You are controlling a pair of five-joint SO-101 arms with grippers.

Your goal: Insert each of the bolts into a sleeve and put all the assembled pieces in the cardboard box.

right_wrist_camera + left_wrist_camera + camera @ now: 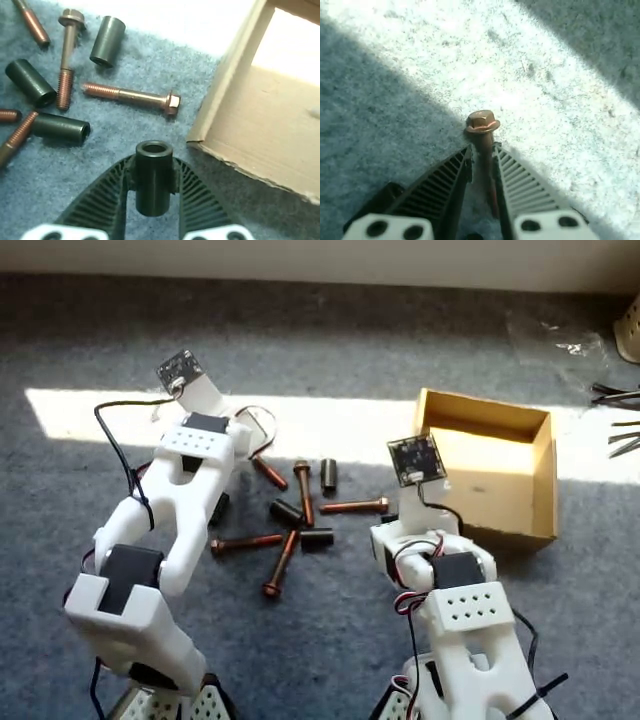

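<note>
In the left wrist view my left gripper [482, 150] is still part open around a copper bolt [482, 122]; its hex head sticks out past the fingertips, above sunlit carpet. My right gripper [154, 162] is shut on a black sleeve [152, 185], whose open bore faces away from the wrist, close to the corner of the cardboard box [235, 85]. The box [540, 470] stands right of the pile, and what shows of its inside is bare. Between the arms lie several loose bolts [303, 490] [132, 95] and three black sleeves [328, 474] [60, 127].
Grey carpet covers the floor, with a bright sun stripe across the middle. Dark tools [615, 395] lie at the right edge and a crumpled clear wrapper [560, 340] lies behind the box. The left arm's body [190, 480] hangs over the pile's left side.
</note>
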